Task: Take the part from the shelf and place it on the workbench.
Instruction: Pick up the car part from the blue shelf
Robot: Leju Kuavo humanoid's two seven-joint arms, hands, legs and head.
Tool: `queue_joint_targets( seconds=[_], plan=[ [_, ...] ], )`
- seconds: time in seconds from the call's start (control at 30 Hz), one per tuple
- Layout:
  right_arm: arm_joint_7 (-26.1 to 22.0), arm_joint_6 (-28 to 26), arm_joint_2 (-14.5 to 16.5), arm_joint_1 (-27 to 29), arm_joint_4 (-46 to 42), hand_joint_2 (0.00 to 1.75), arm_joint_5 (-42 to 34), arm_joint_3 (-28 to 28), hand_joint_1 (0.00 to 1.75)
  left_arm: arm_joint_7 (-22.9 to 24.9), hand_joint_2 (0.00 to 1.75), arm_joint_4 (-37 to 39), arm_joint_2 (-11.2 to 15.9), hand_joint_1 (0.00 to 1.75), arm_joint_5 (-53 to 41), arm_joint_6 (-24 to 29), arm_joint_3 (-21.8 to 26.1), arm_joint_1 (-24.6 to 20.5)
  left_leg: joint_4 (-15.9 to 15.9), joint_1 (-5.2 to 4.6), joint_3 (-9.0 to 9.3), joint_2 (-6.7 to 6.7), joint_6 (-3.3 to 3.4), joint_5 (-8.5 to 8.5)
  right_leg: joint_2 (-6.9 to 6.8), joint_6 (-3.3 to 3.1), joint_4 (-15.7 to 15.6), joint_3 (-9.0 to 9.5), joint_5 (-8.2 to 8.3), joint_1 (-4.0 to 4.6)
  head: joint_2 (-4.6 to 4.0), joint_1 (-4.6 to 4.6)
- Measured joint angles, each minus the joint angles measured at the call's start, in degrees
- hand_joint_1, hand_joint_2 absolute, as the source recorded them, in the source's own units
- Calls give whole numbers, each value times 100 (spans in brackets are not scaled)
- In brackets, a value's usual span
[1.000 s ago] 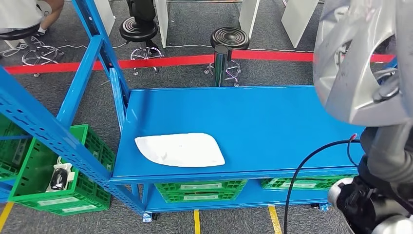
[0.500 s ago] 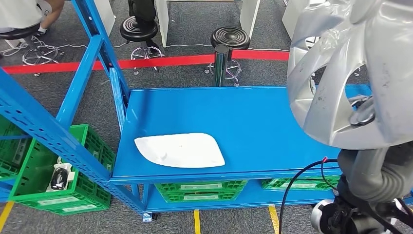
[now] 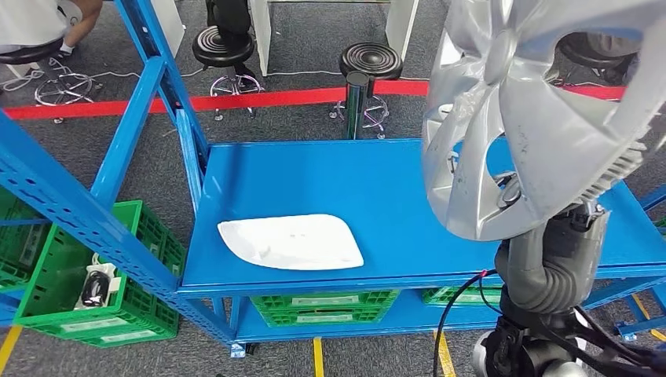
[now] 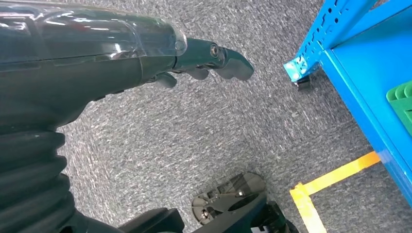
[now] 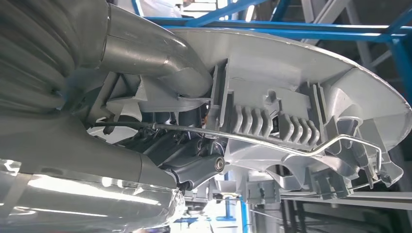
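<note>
A large silver wheel cover [image 3: 542,118] is held up on edge by my right hand [image 3: 509,192], whose fingers show through one of its openings. It hangs over the right end of the blue workbench [image 3: 353,181]. From behind, in the right wrist view, my right hand [image 5: 145,121] grips the ribbed back of the wheel cover [image 5: 291,63] by its wire ring. My left hand [image 4: 194,58] hangs over the grey carpet with its fingers apart and nothing in them.
A flat white panel [image 3: 290,241] lies on the bench's front left. Blue shelf uprights [image 3: 118,157] stand at the left with a green crate [image 3: 118,314] below, and more crates [image 3: 322,305] under the bench. Black stools [image 3: 371,60] and a red barrier belt [image 3: 275,99] lie beyond.
The wheel cover and my right arm have swung left, from the picture's right edge to above the bench's right end. The white panel has not moved.
</note>
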Motion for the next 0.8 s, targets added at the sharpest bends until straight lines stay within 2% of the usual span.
queue_joint_targets(
  seconds=[0.13, 0.2, 0.27, 0.33, 0.37, 0.4, 0.43, 0.5, 0.53, 0.57, 0.6, 0.67, 0.7, 0.73, 0.8],
  plan=[
    [-5, 15, 34, 7, 105, 175, -23, 49, 175, 51, 175, 0, 8, 0, -6, 8, -2, 1, -5, -24, 2, 0, 42, -6, 1, 43, -3, 4, 1, -25, -1, -8],
    [-10, 32, 46, 14, 153, 175, -60, 70, 175, 140, 175, 1, 12, 0, -8, 50, -13, 4, -41, 4, 23, 9, 78, 27, 3, 73, 69, -15, -79, -25, -1, -7],
    [-31, 51, 54, 17, 203, 175, -104, 85, 175, 251, 175, 2, 15, 0, -11, 117, -27, 9, -72, 35, 43, 20, 100, 55, 4, 110, 478, -166, -386, -31, -1, 32],
    [-52, 58, 63, 14, 257, 175, -156, 103, 175, 363, 175, 2, 23, 0, -13, 196, -63, 23, -72, 35, 37, 31, 104, 57, 3, 143, 1214, -462, -768, -50, -2, 67],
    [-61, 57, 69, 14, 286, 175, -189, 109, 175, 413, 175, 2, 29, 0, -14, 237, -92, 32, -71, 35, 34, 36, 103, 58, 3, 150, 1490, -573, -849, -59, -2, 71],
    [-74, 56, 73, 13, 315, 175, -227, 113, 175, 462, 175, 2, 36, 0, -14, 274, -125, 39, -70, 35, 31, 39, 100, 59, 3, 150, 1586, -609, -815, -67, -2, 74],
    [-90, 54, 75, 10, 341, 175, -265, 113, 175, 508, 175, 2, 41, 0, -15, 301, -152, 41, -69, 35, 31, 38, 94, 63, 3, 140, 1454, -545, -663, -73, -2, 80],
    [-120, 58, 79, -8, 390, 175, -335, 110, 175, 615, 175, 2, 46, 0, -15, 327, -197, 39, -69, 33, 29, 31, 70, 77, 16, 89, 740, -214, -253, -75, -2, 90],
    [-132, 63, 82, -23, 413, 175, -366, 109, 175, 670, 175, 2, 46, 0, -15, 329, -223, 37, -68, 28, 17, 27, 45, 91, 26, 60, 384, -53, -111, -68, -1, 87],
    [-144, 69, 85, -40, 436, 175, -392, 107, 175, 721, 175, 2, 48, 0, -15, 333, -252, 36, -68, 27, 1, 26, 11, 112, 36, 34, 143, 51, -39, -56, -1, 83],
    [-155, 74, 87, -58, 458, 175, -409, 104, 175, 756, 175, 2, 50, 0, -16, 337, -278, 35, -69, 29, -17, 26, -27, 135, 42, 15, 28, 95, -26, -42, -2, 78],
    [-168, 79, 92, -87, 503, 175, -426, 102, 175, 788, 175, 2, 57, 0, -17, 345, -314, 40, -64, 42, -41, 24, -108, 169, 26, -34, -27, 82, 24, -34, -2, 73],
    [-172, 80, 96, -102, 526, 175, -428, 103, 175, 793, 175, 2, 61, 0, -17, 349, -327, 42, -30, 48, -61, 23, -147, 120, 8, -69, -58, 72, 63, -43, -2, 68],
    [-176, 81, 99, -117, 547, 175, -431, 104, 175, 803, 175, 2, 64, 0, -17, 354, -342, 43, 83, 55, -106, 20, -186, -11, -11, -110, -90, 52, 110, -55, -1, 45],
    [-193, 84, 115, -140, 588, 175, -446, 105, 175, 833, 175, 2, 70, 0, -17, 360, -390, 44, 604, 85, -282, 11, -260, -464, -45, -160, -118, -22, 197, -68, -1, -23]
  ],
)
